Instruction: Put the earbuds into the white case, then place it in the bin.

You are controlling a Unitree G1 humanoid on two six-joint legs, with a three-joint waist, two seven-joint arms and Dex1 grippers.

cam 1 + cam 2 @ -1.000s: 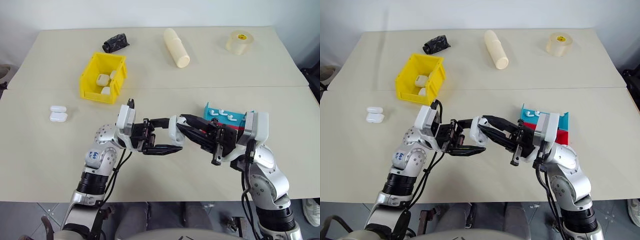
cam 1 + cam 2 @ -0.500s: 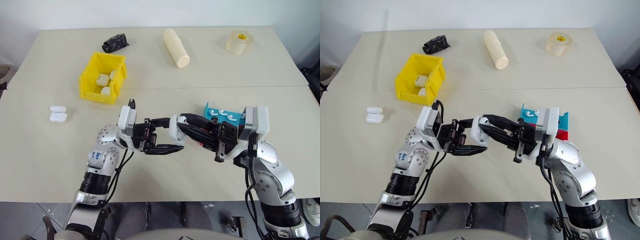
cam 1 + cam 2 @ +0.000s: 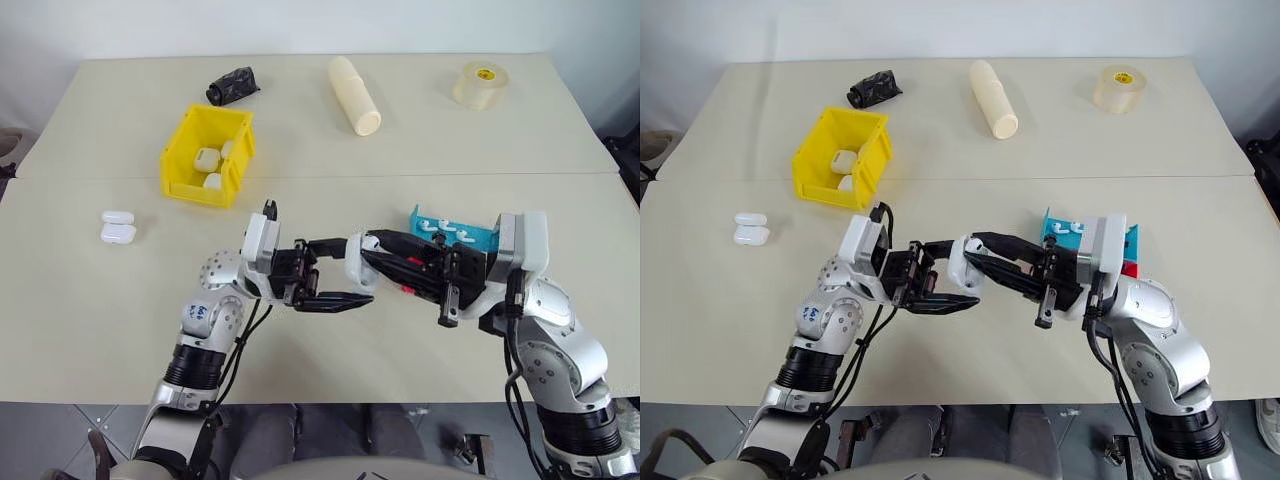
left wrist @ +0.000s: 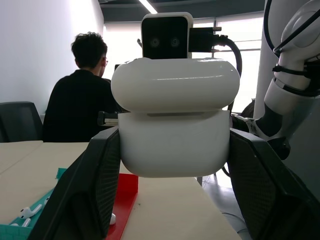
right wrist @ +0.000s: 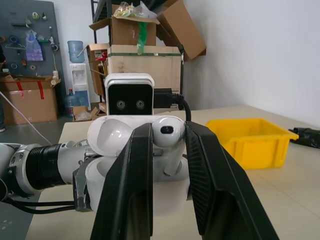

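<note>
The bench (image 3: 330, 150) carries the yellow bin (image 3: 180, 165) near its far left, with white cases already lying inside it, well apart from the arms. One more case sits by the left edge. A blue tray (image 3: 478, 238) holding spare earbuds rests beside the right arm, towards the right edge.

Above the bench's near middle the two arms meet, both reaching inward and tipped slightly up, the left gripper (image 3: 335, 270) pointing right, the right gripper (image 3: 385, 255) pointing left. The left fingers (image 4: 95, 185) are clamped on the body of the white case (image 4: 175, 132), whose lid stands open. The right fingers (image 5: 137, 180) pinch a single earbud (image 5: 166, 131) by its sides, head up, stem pointing down towards the case.

The earbud sits just above the open case, directly at its mouth, so the coming move looks like a short push of the stem down into its socket. The right arm carries that move; the left only steadies.
</note>
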